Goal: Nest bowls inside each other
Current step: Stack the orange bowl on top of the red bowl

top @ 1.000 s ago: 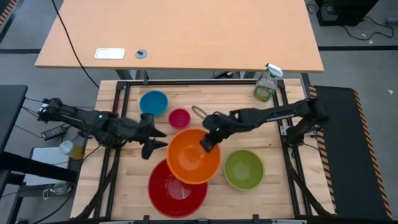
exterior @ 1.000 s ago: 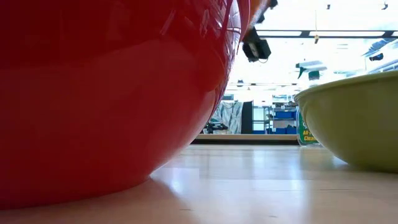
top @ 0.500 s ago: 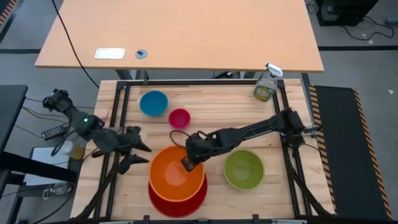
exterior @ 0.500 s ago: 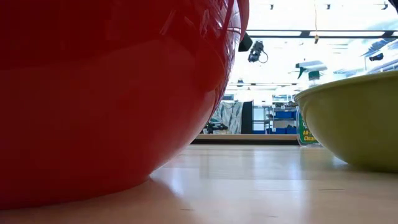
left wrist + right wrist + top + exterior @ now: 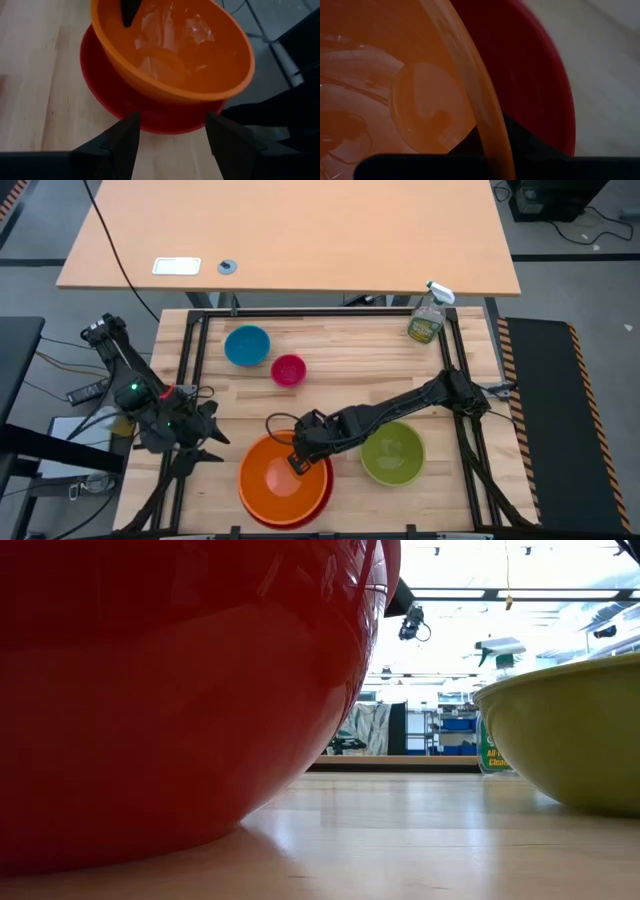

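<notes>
The orange bowl [image 5: 280, 472] sits tilted in the large red bowl [image 5: 313, 502] near the table's front edge, with my right gripper [image 5: 296, 460] shut on its rim. My left gripper [image 5: 207, 443] stands open and holds nothing, at the table's left edge beside the two bowls; the left wrist view looks between its fingers [image 5: 172, 145] at the orange bowl [image 5: 170, 50] and the red bowl [image 5: 150, 112]. The lime green bowl [image 5: 392, 453] stands on the table to the right. The blue bowl [image 5: 247, 345] and the pink bowl [image 5: 288, 369] stand at the far left. My right gripper pinches the orange bowl's rim [image 5: 489, 122] on its far right side, with one finger [image 5: 131, 10] inside the bowl and the other outside. The fingers slant down from the table's far right. The bowl sits tilted, its lower part inside the red bowl [image 5: 530, 75].
A clear spray bottle [image 5: 428, 315] stands at the table's far right corner. In the low view the red bowl [image 5: 180, 690] fills the left and the green bowl [image 5: 570, 740] the right. Bare wood lies between the bowls in the middle.
My right gripper has carried the orange bowl toward the table's near edge and to the left, and down, so that the bowl is now over and in the red bowl. My left gripper, still open, has swung away to the table's left edge and nearer.
</notes>
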